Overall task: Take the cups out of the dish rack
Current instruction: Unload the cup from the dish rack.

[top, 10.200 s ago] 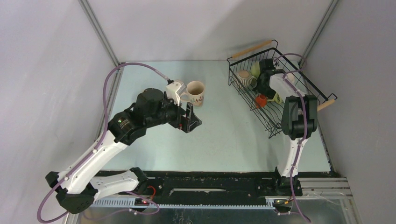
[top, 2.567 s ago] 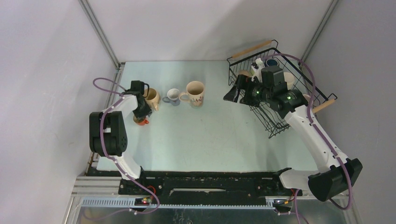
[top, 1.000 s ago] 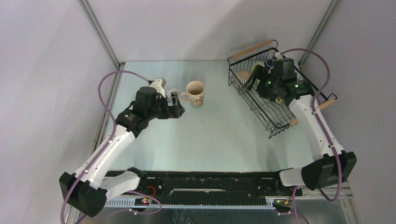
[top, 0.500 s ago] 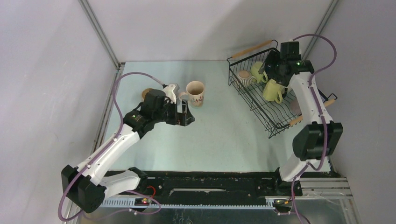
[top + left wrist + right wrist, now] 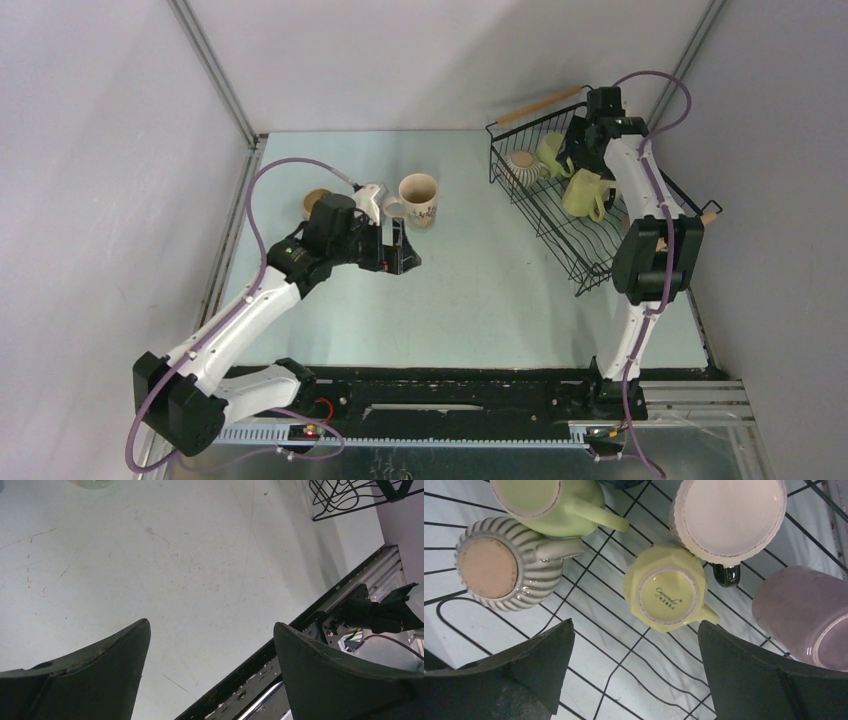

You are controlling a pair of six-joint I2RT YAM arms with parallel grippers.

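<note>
Fingers on both arms are spread and empty: the left fingers [image 5: 400,250] over bare desk [image 5: 480,300], the right fingers [image 5: 582,140] above the dish rack [image 5: 575,255], which lies diagonally at the right edge. Inside it, the ribbed cup [image 5: 499,570] sits bottom-up and the mauve cup [image 5: 799,615] is cut off. The floral mug [image 5: 418,200] stands upright mid-desk.

Left tool [image 5: 400,250] spread wide, empty, arm bent low; right tool [image 5: 583,138] likewise spread, arm outstretched.
</note>
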